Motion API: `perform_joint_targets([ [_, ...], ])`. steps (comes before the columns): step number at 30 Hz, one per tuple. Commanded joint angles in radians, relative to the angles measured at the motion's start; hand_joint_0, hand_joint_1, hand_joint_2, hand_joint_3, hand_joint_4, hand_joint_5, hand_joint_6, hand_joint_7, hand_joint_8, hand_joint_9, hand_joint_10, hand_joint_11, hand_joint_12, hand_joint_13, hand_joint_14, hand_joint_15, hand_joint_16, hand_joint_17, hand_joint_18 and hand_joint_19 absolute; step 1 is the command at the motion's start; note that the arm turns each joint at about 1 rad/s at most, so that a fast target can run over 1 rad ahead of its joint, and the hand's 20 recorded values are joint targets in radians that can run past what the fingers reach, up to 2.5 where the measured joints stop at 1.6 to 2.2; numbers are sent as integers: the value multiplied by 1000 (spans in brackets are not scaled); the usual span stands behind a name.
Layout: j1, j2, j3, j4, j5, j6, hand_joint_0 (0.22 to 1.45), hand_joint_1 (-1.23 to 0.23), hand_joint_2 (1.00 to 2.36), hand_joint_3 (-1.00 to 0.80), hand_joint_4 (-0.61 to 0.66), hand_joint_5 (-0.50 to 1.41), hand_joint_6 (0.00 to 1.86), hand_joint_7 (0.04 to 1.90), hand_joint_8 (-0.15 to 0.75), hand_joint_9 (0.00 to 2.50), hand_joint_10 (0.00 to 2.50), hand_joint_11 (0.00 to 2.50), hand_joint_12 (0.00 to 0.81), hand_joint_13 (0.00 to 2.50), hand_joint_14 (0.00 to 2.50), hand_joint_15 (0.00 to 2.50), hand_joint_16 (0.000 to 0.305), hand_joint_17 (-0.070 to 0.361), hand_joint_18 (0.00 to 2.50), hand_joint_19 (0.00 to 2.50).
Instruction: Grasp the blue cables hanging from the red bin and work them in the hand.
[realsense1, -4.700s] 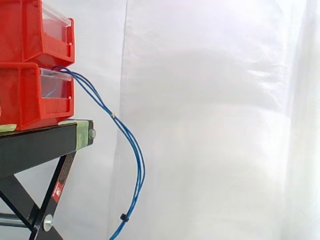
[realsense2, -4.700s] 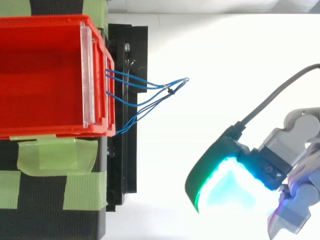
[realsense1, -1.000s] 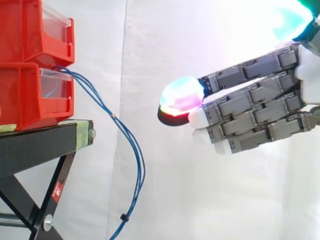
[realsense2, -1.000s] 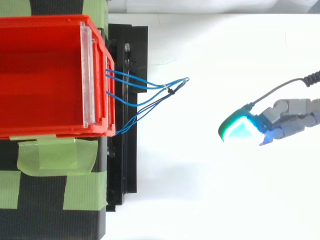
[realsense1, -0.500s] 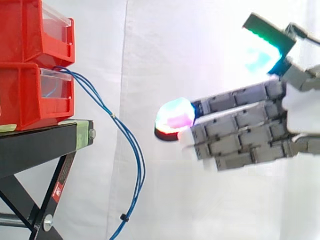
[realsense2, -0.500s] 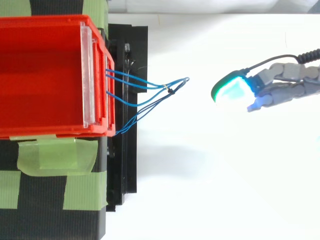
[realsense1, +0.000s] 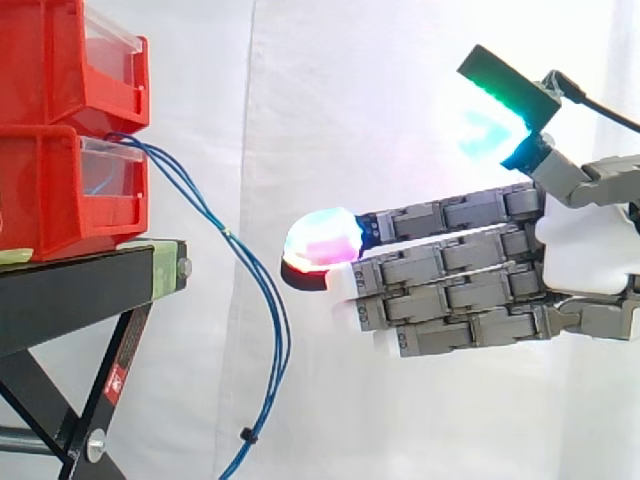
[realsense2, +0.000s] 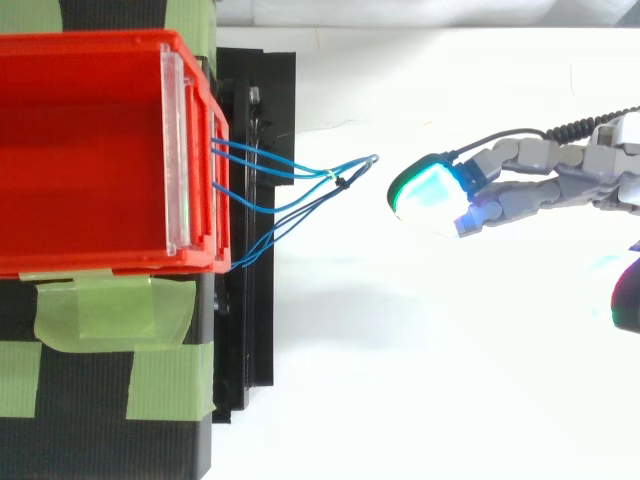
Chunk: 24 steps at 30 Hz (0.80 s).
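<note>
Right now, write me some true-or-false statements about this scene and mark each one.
1. The robot hand is shut on the blue cables. False: its fingers are straight and stop short of the cables.
2. Two red bins sit stacked on the black stand. True.
3. The blue cables droop below the stand's top. True.
4. The tape on the stand is yellow. False: it is green.

A black stand (realsense1: 70, 290) carries 2 stacked red bins (realsense1: 45, 195); green tape (realsense2: 112, 310) strips cross its top.
</note>
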Motion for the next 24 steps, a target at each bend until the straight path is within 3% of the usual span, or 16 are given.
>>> perform_joint_targets([
  [1, 2, 0, -1, 5, 18, 2, 766, -572, 1004, -852, 239, -128, 7, 738, 339, 465, 1, 101, 263, 316, 0, 28, 30, 67, 194, 0],
  [15, -9, -11, -1, 84, 115, 12, 766, -573, 1005, -853, 241, -122, 7, 745, 340, 473, 4, 119, 263, 323, 1, 40, 30, 67, 196, 0],
  [19, -12, -42, 1, 120, 118, 30, 766, -572, 1004, -855, 239, -121, 7, 746, 339, 475, 2, 126, 263, 325, 0, 34, 30, 67, 197, 0],
  [24, -5, -45, 1, 173, 126, 25, 764, -573, 1005, -848, 241, -120, 7, 751, 340, 479, 2, 127, 264, 326, 0, 38, 30, 67, 197, 0],
])
